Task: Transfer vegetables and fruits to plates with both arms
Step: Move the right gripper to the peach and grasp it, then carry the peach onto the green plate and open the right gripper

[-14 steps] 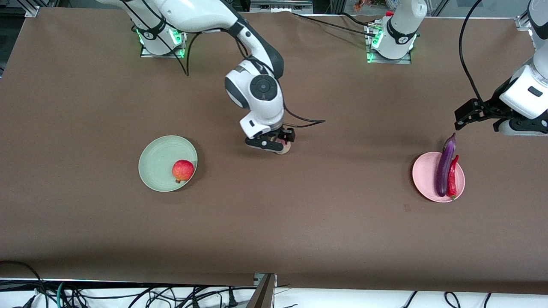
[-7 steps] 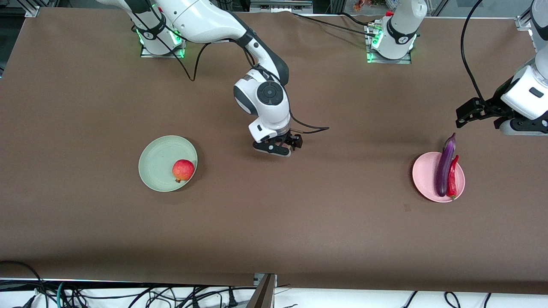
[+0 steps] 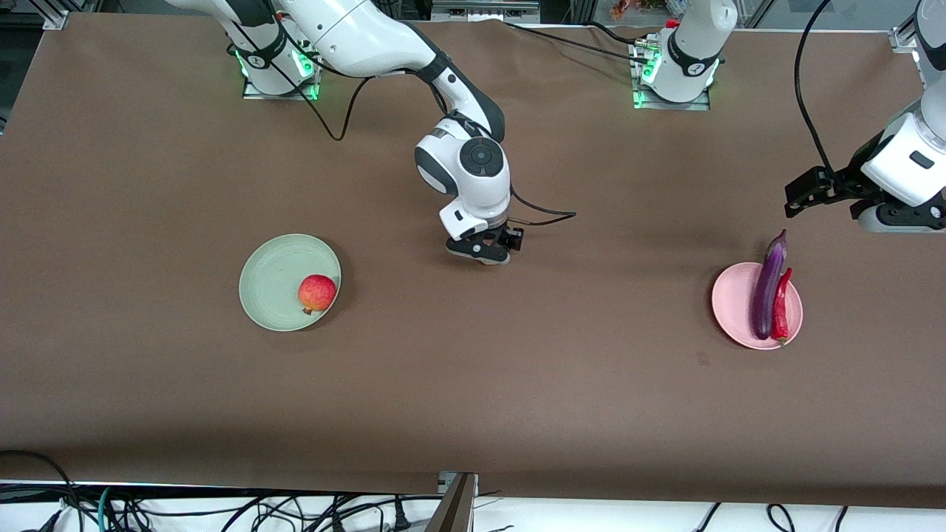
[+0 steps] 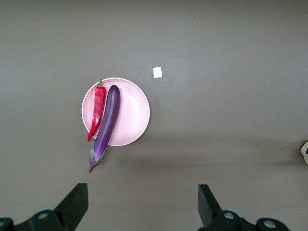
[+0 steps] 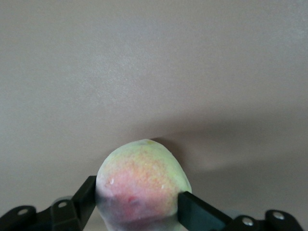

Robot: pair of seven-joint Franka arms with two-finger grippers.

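Brown table under everything. Right arm stretched from its base out over the table's middle, well apart from the green plate and toward the left arm's end from it. Left arm waiting in the air at its own end of the table. Green plate lying toward the right arm's end, pink plate toward the left arm's end, well apart from the green plate. Right gripper low over the table's middle, fingers clamped on the peach, one on each side. Left gripper above the table near the pink plate, fingers spread wide, nothing between them. Eggplant on the pink plate, its stem end overhanging the rim. Pomegranate on the green plate, near the rim facing the pink plate. Chili on the pink plate, lying just beside the eggplant.
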